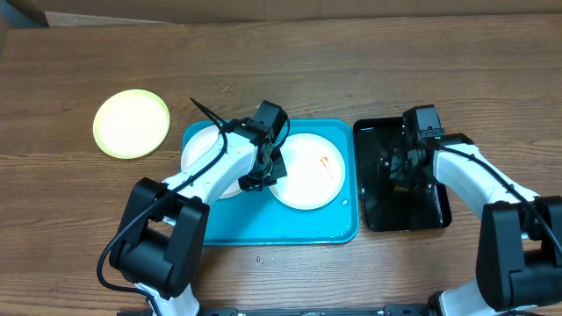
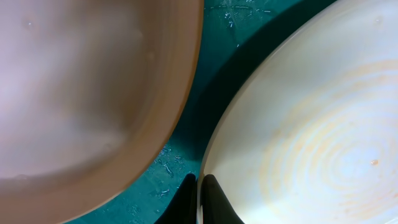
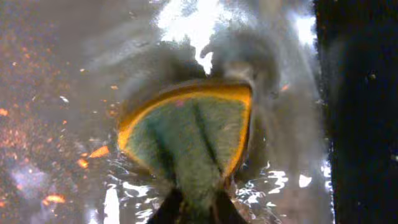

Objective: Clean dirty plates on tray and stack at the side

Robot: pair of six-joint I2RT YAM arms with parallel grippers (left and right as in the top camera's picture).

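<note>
Turquoise plastic forms the tray (image 1: 263,224), which lies at the middle of the wooden desk (image 1: 351,61) and carries two white plates side by side. The right-hand white plate (image 1: 307,184) bears a small orange-red smear (image 1: 327,165) toward its right side. The left-hand white plate (image 1: 200,149) is partly covered by the left arm.

The left gripper (image 1: 262,174) sits low between the two. The left wrist view shows its fingers (image 2: 216,205) drawn narrow, pinching the rim of the right-hand white plate. The other plate lies close beside it but apart, with a strip of wet tray floor between them.

The pale yellow-green plate (image 1: 132,123) lies alone on the desk, well apart from the tray and beyond its far left corner.

Just beside the tray's right edge stands a black tray (image 1: 426,211). The right gripper (image 1: 398,169) is down inside it, closed on a sponge (image 3: 193,137) with a green face and a yellow edge, over the wet black floor. Whether the sponge touches that floor cannot be told.
</note>
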